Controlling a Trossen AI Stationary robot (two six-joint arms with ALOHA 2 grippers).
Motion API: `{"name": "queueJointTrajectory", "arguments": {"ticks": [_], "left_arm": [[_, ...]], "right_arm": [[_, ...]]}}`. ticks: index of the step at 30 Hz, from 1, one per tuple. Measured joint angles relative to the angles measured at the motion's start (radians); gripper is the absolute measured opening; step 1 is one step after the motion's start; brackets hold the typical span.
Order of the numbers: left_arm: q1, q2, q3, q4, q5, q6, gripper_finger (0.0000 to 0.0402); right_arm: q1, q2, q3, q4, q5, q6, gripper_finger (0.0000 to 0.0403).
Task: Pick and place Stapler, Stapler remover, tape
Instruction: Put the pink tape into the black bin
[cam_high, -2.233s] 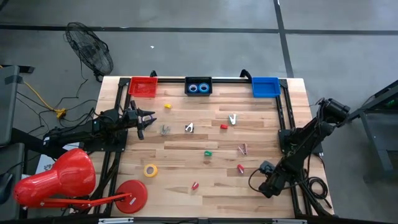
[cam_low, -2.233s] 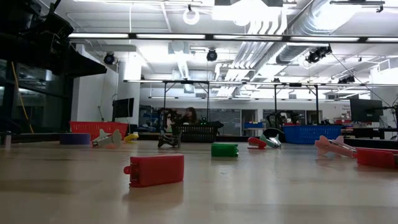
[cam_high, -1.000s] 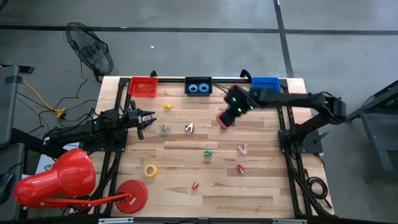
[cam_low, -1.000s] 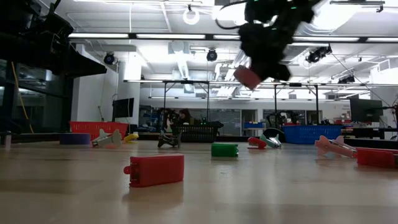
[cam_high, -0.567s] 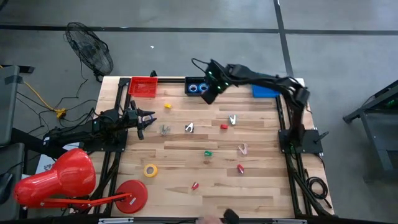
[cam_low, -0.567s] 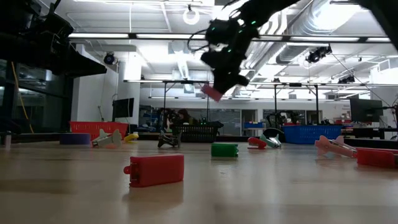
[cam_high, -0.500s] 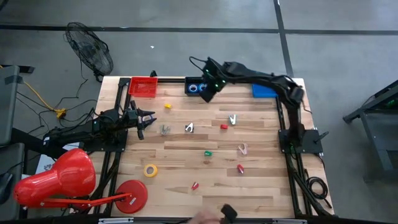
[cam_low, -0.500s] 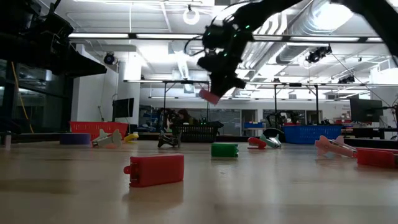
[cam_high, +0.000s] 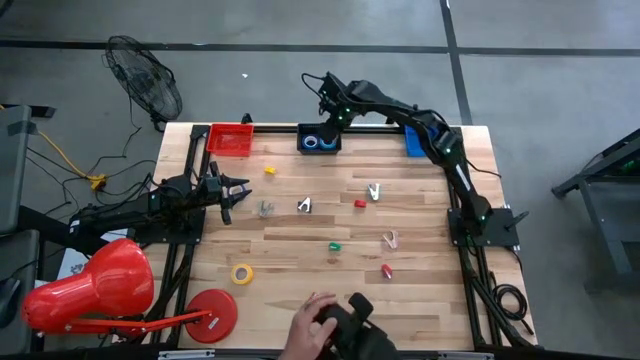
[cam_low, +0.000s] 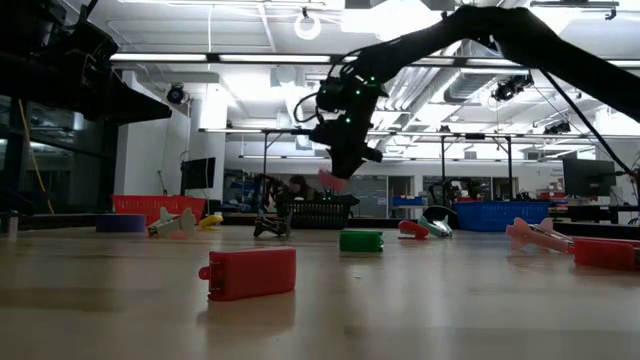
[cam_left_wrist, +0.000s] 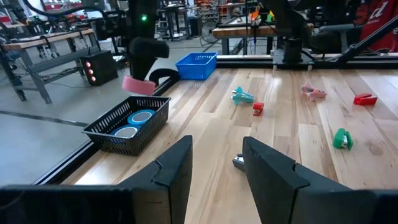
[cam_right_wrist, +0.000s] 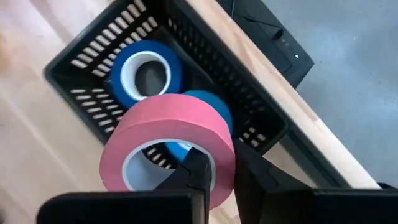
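Pink tape (cam_right_wrist: 168, 146) clamped in right gripper (cam_right_wrist: 214, 171), above black basket (cam_right_wrist: 261, 124).

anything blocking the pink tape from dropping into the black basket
Nothing visible blocks it. The right gripper holds the pink tape above the open black basket. Two blue tape rolls already lie inside, directly under it, so it would probably land on them.

Right gripper (cam_right_wrist: 211, 163) swung from right table edge across to black bin (cam_high: 319, 139) at rear, now above it, pinching pink tape (cam_right_wrist: 169, 144). Red stapler still near front edge; person's hand (cam_high: 312, 322) now there.
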Motion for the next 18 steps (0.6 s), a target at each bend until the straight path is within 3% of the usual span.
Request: {"name": "queueJointTrajectory", "arguments": {"ticks": [18], "left_arm": [[0.000, 0.000, 0.000, 0.000, 0.000, 0.000, 0.0138]], "right_arm": [[-0.023, 0.057, -0.011, 0.040, -0.008, 0.146, 0.0045]]}}
